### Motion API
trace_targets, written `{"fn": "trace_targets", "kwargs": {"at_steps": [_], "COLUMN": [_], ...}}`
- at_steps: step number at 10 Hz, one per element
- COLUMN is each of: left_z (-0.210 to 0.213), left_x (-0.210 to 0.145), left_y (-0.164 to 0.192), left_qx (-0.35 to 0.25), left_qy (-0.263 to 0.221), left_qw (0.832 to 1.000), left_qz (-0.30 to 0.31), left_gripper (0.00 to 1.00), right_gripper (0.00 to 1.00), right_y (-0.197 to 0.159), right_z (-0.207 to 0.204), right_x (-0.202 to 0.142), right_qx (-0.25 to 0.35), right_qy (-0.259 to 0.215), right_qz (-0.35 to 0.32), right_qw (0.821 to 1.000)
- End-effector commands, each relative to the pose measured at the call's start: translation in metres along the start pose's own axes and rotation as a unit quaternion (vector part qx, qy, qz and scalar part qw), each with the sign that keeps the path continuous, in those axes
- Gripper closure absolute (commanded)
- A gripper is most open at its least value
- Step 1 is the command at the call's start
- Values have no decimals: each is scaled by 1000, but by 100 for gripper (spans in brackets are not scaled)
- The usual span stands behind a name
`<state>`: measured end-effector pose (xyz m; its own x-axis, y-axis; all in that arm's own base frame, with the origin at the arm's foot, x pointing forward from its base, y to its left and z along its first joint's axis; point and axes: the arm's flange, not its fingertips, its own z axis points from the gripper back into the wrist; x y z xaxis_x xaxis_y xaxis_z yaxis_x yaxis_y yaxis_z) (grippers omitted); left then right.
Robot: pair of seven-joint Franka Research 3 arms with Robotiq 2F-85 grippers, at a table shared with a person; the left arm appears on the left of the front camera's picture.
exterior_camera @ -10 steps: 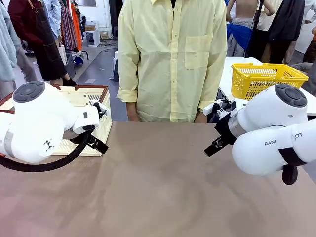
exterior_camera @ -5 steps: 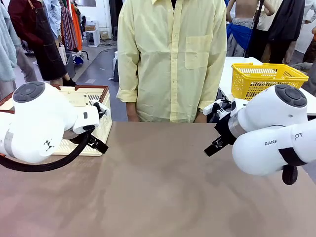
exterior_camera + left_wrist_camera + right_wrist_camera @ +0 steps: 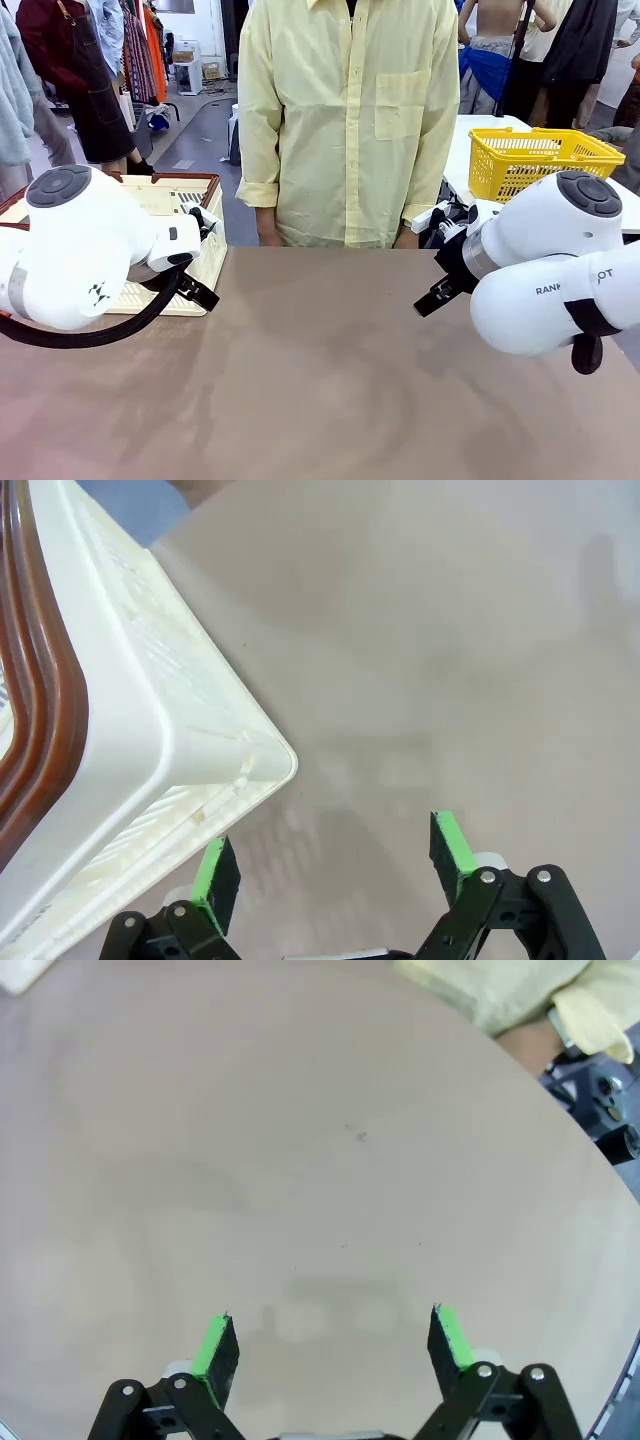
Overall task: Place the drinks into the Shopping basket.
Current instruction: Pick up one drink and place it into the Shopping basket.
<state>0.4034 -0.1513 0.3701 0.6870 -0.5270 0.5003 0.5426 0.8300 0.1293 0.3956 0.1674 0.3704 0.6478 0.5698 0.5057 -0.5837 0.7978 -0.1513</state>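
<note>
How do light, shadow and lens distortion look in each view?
Front view: even, soft light, sharp, no glare on the table. Left wrist view: sharp; a soft shadow lies on the table beside the Shopping basket corner. Right wrist view: the wide lens bows the table's far edge into an arc; faint blotchy shadows lie ahead of the fingers.

Shopping basket (image 3: pixel 211 258): a large cream-white plastic crate with slotted walls and a dark brown rim (image 3: pixel 190 177), standing upright with its opening upward at the far-left corner of the tabletop (image 3: pixel 320 380). In the left wrist view one rounded lower corner of the crate (image 3: pixel 150 710) points out over the bare brown surface, with rows of narrow slots along both adjoining walls and the doubled brown rim (image 3: pixel 45 680) curving along the upper edge. Its interior is too hidden to read.
</note>
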Motion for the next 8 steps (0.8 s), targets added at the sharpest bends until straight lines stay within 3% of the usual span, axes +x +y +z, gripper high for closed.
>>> {"fn": "trace_targets", "kwargs": {"at_steps": [1, 6, 7, 8], "left_z": [0, 0, 1, 10], "left_x": [0, 0, -7, -11], "left_y": [0, 0, -1, -7], "left_qx": [0, 0, 10, -64], "left_qy": [0, 0, 193, 201], "left_qw": [1000, 1000, 981, 976], "left_qz": [0, 0, 38, 50], "left_gripper": [0, 0, 0, 0], "right_gripper": [0, 0, 0, 0], "right_y": [0, 0, 1, 3], "right_z": [0, 0, 3, 11], "right_x": [0, 0, -13, -28], "right_qx": [0, 0, 29, 64], "right_qy": [0, 0, -1, 30], "right_qz": [0, 0, -29, -49], "right_qw": [1000, 1000, 999, 996]}}
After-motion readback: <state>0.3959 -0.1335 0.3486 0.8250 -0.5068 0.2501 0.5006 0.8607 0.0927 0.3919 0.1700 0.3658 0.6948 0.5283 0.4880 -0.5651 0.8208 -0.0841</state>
